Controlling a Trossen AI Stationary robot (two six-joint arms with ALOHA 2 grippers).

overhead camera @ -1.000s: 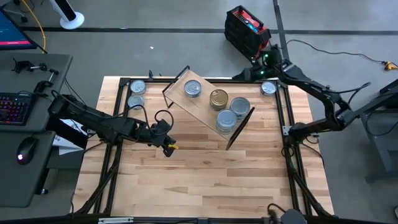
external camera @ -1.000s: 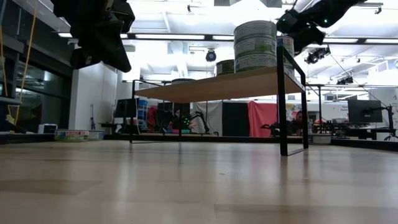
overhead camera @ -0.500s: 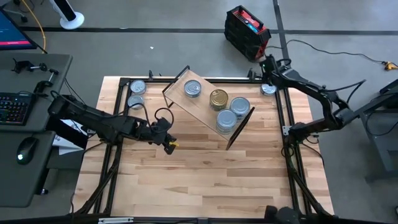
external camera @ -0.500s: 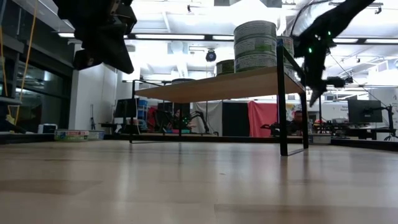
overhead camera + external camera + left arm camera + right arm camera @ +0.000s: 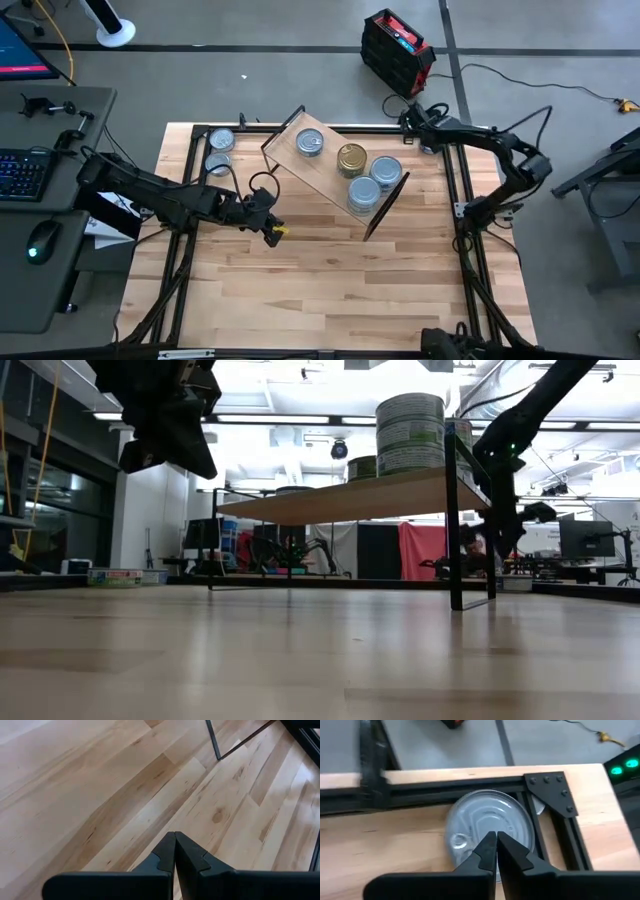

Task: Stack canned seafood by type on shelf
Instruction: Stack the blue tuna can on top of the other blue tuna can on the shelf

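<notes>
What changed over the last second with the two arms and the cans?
The right gripper swung down over the silver-topped can at the table's far right corner and shut, fingers together above its lid, not gripping it. The left gripper stayed shut over the table. The cans on the shelf did not move.

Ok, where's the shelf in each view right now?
High view: the shelf sits at an angle in the table's far middle.
Low view: a raised board across the centre, with cans on top.
Left wrist view: only thin black bars, possibly its legs.
Right wrist view: not in it.
Shared landmark: the plank table top, seen in all four views.
</notes>
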